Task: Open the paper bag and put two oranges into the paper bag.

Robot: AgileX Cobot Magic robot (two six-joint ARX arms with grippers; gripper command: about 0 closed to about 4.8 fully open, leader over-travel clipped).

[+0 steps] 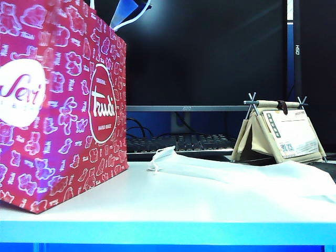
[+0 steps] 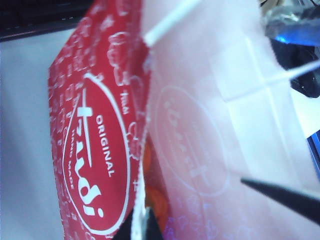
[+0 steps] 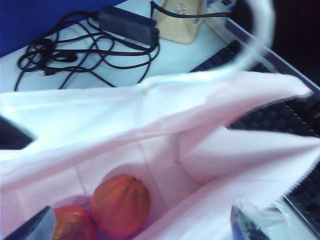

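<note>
The paper bag (image 1: 58, 105) stands upright on the table's left side, magenta-red with white prints, its mouth open. My left gripper (image 2: 139, 230) is open at the bag's (image 2: 95, 150) side rim, and the white paper edge shows between its dark fingers. My right gripper (image 3: 142, 227) hangs over the open mouth with its fingers (image 3: 32, 227) spread wide and nothing between them. Two oranges (image 3: 120, 205) (image 3: 72, 225) lie side by side on the bag's floor (image 3: 165, 180). A sliver of orange (image 2: 157, 202) also shows inside the bag in the left wrist view.
A flat white fabric bag (image 1: 220, 173) lies on the table right of the paper bag. A beige stand with a calendar (image 1: 278, 134) sits at the back right. Behind the table are a keyboard (image 1: 178, 143) and a monitor. Black cables and a power adapter (image 3: 75, 45) lie beyond the bag.
</note>
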